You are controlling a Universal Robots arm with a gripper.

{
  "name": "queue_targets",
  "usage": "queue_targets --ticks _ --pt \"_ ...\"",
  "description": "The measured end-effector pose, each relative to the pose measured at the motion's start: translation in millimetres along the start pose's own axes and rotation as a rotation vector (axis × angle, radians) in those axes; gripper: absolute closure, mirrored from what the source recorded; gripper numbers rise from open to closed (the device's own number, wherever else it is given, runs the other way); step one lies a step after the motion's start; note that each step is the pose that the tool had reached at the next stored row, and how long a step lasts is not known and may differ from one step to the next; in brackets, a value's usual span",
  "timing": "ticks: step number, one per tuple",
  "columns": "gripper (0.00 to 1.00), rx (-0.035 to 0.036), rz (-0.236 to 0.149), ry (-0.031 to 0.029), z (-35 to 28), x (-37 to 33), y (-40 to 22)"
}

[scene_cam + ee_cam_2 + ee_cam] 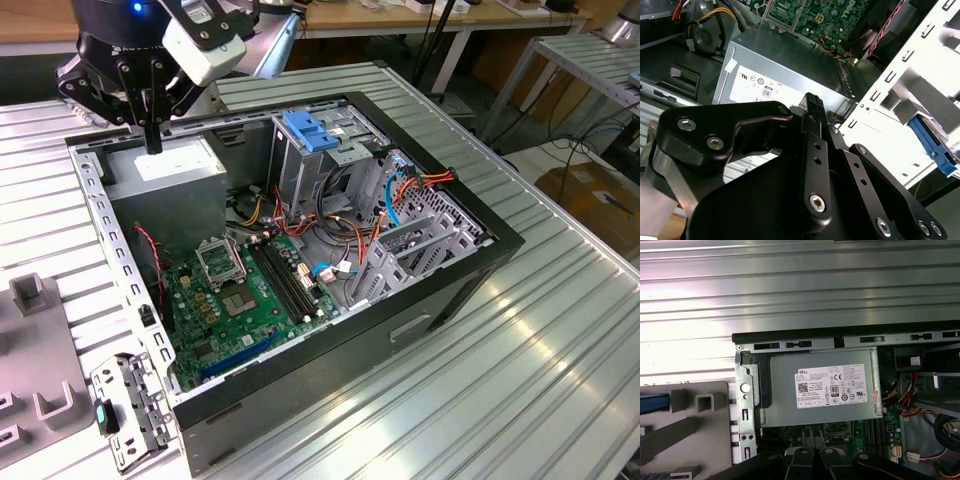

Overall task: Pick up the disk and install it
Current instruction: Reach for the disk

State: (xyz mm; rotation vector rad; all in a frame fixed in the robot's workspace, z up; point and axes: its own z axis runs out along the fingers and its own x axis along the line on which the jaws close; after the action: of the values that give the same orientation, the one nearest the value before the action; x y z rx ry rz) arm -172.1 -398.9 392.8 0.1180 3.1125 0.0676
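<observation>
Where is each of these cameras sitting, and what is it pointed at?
Exterior view: off the arm, looking down into the open computer case; the pincer hangs over the grey box.
First wrist view: on the wrist, looking down on that box; pincer links show.
Second wrist view: on the wrist, close behind the pincer, facing the box.
Shared: all three see the box's white sticker.

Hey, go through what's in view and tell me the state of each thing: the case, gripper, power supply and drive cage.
computer case: open, side panel off, lying on its side.
gripper: shut, holding nothing, just above the power supply.
power supply: seated in a corner of the case.
blue-handled drive cage: standing upright inside the case.
</observation>
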Motion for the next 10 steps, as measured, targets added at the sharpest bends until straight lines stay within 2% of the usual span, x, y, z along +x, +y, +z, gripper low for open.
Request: queue_targets --ticks 10 --pt "0.89 0.0000 0.000 0.0000 0.0 6.8 -0.5"
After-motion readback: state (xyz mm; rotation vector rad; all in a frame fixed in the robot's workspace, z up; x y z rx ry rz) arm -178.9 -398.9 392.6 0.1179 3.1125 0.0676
